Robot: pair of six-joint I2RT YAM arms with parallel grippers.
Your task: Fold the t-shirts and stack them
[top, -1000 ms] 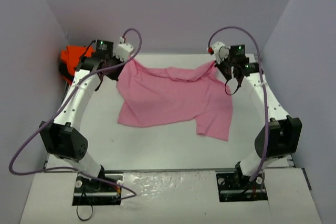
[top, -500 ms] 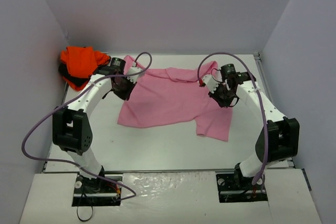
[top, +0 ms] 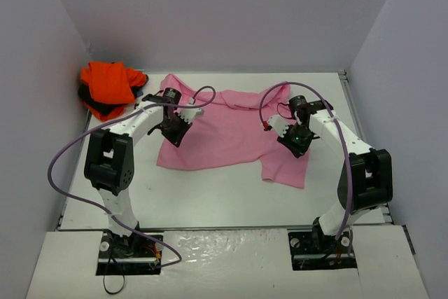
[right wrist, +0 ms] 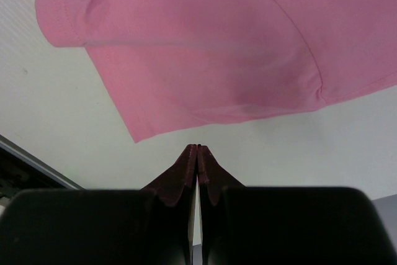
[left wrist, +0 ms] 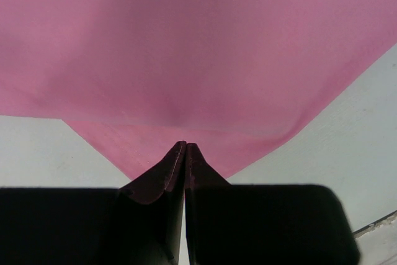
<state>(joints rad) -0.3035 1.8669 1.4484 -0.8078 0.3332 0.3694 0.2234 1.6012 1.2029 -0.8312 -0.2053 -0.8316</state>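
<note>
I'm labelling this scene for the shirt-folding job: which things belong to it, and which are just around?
Part of the job:
- pink shirt, spread out flat
- orange shirt, bunched at the far left
- dark cloth under the orange one, probably a third shirt

Just around:
- table
- purple cables on the arms
- walls

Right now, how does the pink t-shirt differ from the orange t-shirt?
The pink t-shirt lies spread out in the middle; the orange t-shirt is bunched in the far left corner. The pink t-shirt rests directly on the table; the orange t-shirt sits on dark cloth. The pink t-shirt covers far more area than the orange t-shirt. Both are plain-coloured cloth.
</note>
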